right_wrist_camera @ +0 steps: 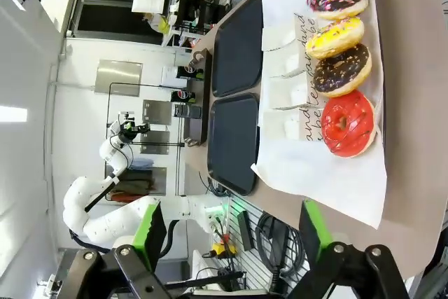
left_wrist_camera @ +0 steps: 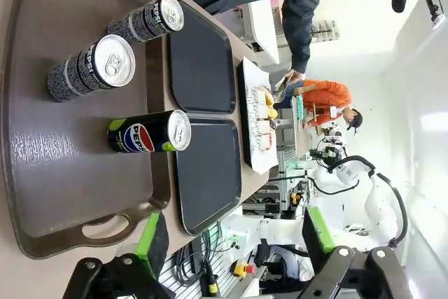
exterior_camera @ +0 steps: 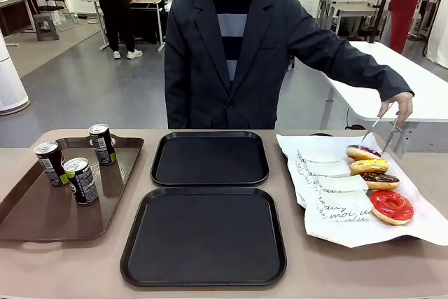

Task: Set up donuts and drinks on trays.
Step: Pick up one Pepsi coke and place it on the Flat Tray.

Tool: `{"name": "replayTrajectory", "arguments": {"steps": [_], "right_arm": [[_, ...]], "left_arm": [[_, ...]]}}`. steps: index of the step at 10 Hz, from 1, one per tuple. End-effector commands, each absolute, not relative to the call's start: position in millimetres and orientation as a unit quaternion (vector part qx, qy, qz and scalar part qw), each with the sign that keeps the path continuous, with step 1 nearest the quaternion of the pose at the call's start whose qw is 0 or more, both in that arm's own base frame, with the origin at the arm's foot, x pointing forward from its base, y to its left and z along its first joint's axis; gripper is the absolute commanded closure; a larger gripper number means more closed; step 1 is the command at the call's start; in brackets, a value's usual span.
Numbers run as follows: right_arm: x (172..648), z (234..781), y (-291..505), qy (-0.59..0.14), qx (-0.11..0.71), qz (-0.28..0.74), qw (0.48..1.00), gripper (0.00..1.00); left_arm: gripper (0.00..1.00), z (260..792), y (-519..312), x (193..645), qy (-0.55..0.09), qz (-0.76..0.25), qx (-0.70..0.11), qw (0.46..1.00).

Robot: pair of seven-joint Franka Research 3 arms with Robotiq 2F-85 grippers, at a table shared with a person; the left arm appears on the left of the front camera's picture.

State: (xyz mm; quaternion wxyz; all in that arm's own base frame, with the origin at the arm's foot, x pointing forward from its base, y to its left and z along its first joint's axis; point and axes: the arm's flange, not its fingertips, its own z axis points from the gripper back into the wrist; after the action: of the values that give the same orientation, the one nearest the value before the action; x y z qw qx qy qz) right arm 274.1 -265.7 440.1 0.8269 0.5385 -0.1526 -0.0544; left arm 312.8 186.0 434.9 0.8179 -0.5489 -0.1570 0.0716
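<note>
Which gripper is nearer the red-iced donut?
Right. The right gripper hangs at the red-iced donut end of the table; the left gripper hangs by the brown tray, with both black trays between.

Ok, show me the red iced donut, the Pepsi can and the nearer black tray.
Red iced donut point(exterior_camera: 380, 203): front view, icing left of the hole.
Pepsi can point(left_wrist_camera: 142, 136): left wrist view, on its label logo.
Nearer black tray point(exterior_camera: 204, 239): front view, bare middle of its floor.
</note>
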Motion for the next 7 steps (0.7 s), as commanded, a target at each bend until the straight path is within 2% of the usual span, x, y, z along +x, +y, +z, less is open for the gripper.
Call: {"name": "replayTrajectory", "arguments": {"steps": [1, 7], "right_arm": [[274.9, 439.1, -264.4, -0.163, 0.546, -0.048, 0.82, 0.0], [274.9, 439.1, -264.4, -0.163, 0.546, -0.048, 0.82, 0.0]], "left_arm": [[0.0, 438.0, 187.6, 311.8, -0.167, 0.066, -0.554, 0.813], [0.0, 438.0, 187.6, 311.8, -0.167, 0.066, -0.554, 0.813]]}}
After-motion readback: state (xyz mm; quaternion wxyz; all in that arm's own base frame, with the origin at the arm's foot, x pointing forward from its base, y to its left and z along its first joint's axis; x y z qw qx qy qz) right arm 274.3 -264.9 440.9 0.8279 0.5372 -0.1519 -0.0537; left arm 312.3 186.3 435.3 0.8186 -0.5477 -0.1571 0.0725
